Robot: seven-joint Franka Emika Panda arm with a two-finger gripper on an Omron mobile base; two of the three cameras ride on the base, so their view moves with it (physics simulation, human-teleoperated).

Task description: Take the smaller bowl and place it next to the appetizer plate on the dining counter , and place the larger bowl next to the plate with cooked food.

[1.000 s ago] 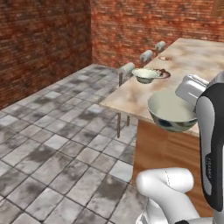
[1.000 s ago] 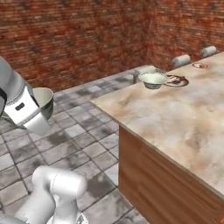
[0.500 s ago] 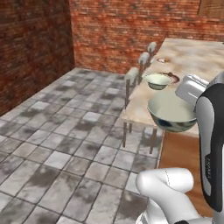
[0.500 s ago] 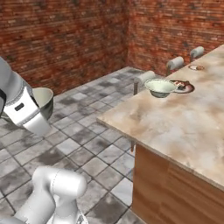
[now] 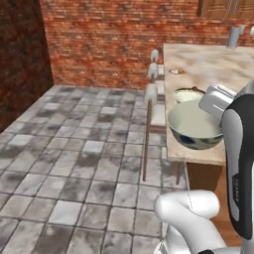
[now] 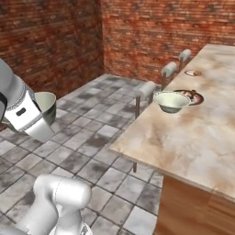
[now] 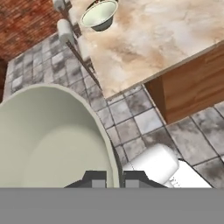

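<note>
- Smaller bowl [image 5: 194,130]: in the left base view it is seen held at the hand, over the near edge of the dining counter [image 5: 208,64]. The larger bowl [image 5: 187,94] is seen just beyond it, the appetizer plate [image 5: 174,71] farther ahead.
- Right base view: the smaller bowl [image 6: 46,106] is carried over the floor, well apart from the larger bowl [image 6: 170,101], which is set beside the plate of cooked food [image 6: 193,97].
- Hand view: the gripper [image 7: 113,179] is clamped narrowly on the smaller bowl's rim [image 7: 43,140].
</note>
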